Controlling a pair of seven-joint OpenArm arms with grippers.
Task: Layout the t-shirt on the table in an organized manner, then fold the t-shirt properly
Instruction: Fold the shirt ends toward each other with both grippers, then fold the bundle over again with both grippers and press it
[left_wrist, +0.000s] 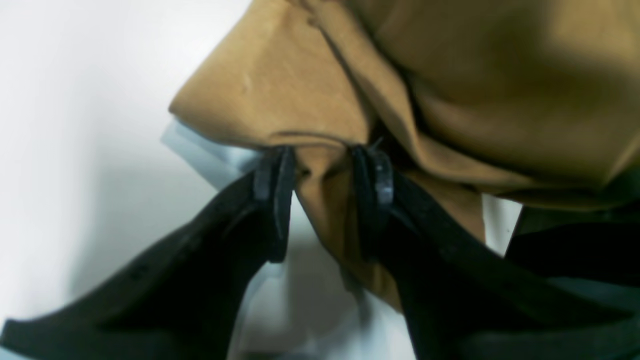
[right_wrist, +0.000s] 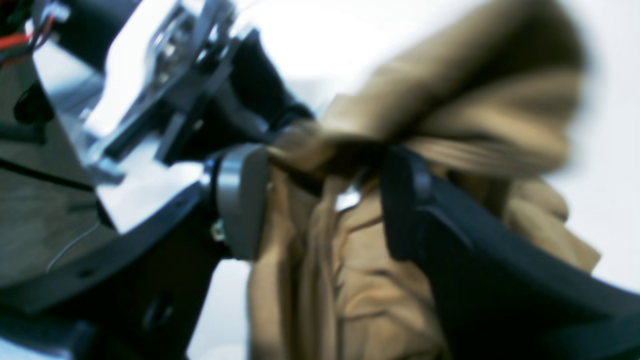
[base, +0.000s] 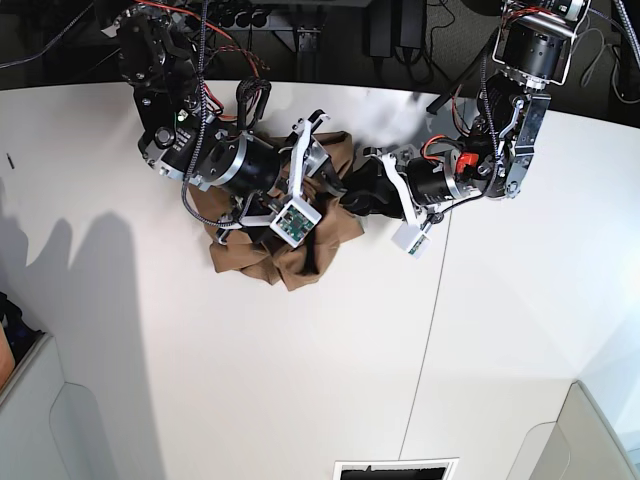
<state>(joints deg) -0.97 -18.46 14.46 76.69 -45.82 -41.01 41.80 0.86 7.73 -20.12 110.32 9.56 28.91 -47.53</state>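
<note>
The tan-brown t-shirt (base: 240, 255) lies crumpled in a heap at the back middle of the white table (base: 300, 380). Both arms meet over its right side. My left gripper (left_wrist: 324, 185) is part open around a fold of the t-shirt (left_wrist: 280, 85), which is lifted off the table (left_wrist: 75, 100); in the base view this gripper (base: 345, 195) reaches in from the right. My right gripper (right_wrist: 322, 200) stands with its jaws wide apart and bunched t-shirt cloth (right_wrist: 380, 290) hanging loosely between them, blurred. From overhead that gripper (base: 322, 185) sits on top of the heap.
A thin dark seam (base: 430, 320) runs down the table right of the middle. A dark rectangular opening (base: 395, 468) sits at the front edge. Cables and arm bases crowd the back edge. Grey panels stand at the front left and front right corners.
</note>
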